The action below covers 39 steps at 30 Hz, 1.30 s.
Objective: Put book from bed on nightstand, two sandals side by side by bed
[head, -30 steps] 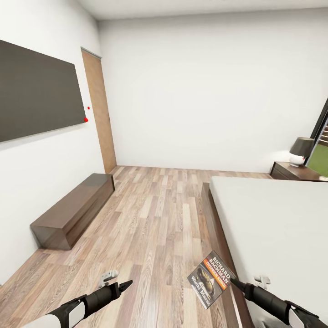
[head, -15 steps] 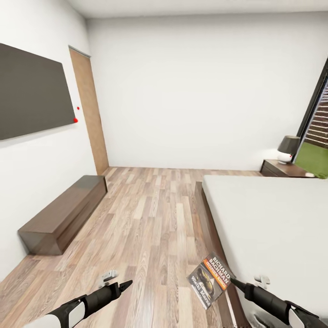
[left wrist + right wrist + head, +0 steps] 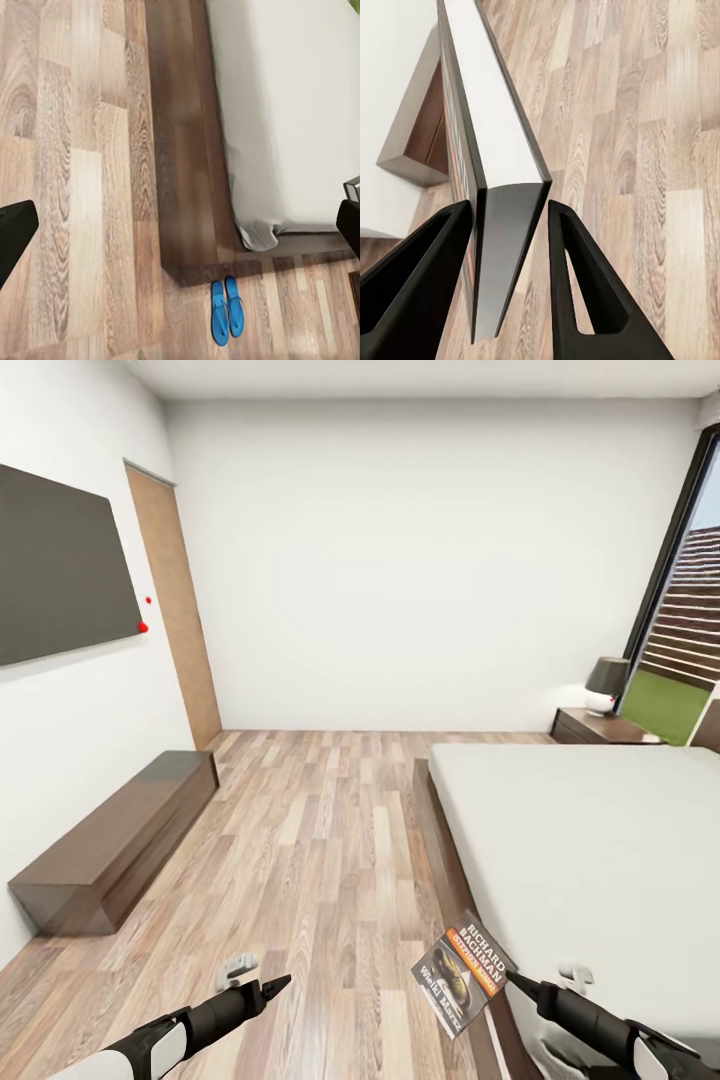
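Books: one, held upright at the right gripper
Sandals: two, blue, lying side by side on the floor
Beds: one
Nightstands: one
Lamps: one
Low wooden benches: one
Wall screens: one
Doors: one

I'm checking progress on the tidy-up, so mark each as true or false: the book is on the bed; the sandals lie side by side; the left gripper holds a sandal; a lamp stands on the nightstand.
1. The book lies on the bed. False: the right gripper holds it between its fingers.
2. The sandals lie side by side on the floor near the bed's corner. True.
3. The left gripper holds a sandal. False: it holds nothing.
4. A lamp stands on the nightstand. True.
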{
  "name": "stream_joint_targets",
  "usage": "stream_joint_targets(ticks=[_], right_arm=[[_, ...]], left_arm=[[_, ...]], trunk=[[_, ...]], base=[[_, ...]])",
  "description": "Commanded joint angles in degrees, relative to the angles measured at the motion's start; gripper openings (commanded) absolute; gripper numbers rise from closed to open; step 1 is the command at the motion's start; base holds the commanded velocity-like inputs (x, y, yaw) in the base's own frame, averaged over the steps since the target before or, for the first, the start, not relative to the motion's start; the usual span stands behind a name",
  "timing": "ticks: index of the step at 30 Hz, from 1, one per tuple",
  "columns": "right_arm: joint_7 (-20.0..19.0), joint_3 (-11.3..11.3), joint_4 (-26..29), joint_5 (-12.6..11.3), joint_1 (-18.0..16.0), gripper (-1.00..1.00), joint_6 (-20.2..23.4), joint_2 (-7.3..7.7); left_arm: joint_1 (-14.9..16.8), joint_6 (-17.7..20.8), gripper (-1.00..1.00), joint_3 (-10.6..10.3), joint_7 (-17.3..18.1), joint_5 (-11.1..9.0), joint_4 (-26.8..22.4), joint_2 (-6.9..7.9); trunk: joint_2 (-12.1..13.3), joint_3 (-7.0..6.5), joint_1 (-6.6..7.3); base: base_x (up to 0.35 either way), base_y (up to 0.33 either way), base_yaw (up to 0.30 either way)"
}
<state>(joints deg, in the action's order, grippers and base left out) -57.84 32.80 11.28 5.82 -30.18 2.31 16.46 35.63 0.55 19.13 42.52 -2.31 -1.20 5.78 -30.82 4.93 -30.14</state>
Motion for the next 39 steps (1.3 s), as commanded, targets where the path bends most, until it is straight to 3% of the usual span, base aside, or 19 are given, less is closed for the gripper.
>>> stream_joint_targets(ticks=[1, 39], right_arm=[[-0.3, 0.5, 0.1, 0.6, -0.1, -1.00, 0.2, -0.02], [-0.3, 0.5, 0.1, 0.6, -0.1, -1.00, 0.2, -0.02]], left_arm=[[0.1, 0.1, 1.00, -0.1, 0.2, -0.2, 0.1, 0.02], [0.1, 0.1, 1.00, -0.1, 0.2, -0.2, 0.0, 0.02]], trunk=[[-0.1, 0.02, -0.03], [-0.1, -3.42, -0.03]], base=[[0.000, 0.000, -0.052], [0.000, 0.000, -0.061]])
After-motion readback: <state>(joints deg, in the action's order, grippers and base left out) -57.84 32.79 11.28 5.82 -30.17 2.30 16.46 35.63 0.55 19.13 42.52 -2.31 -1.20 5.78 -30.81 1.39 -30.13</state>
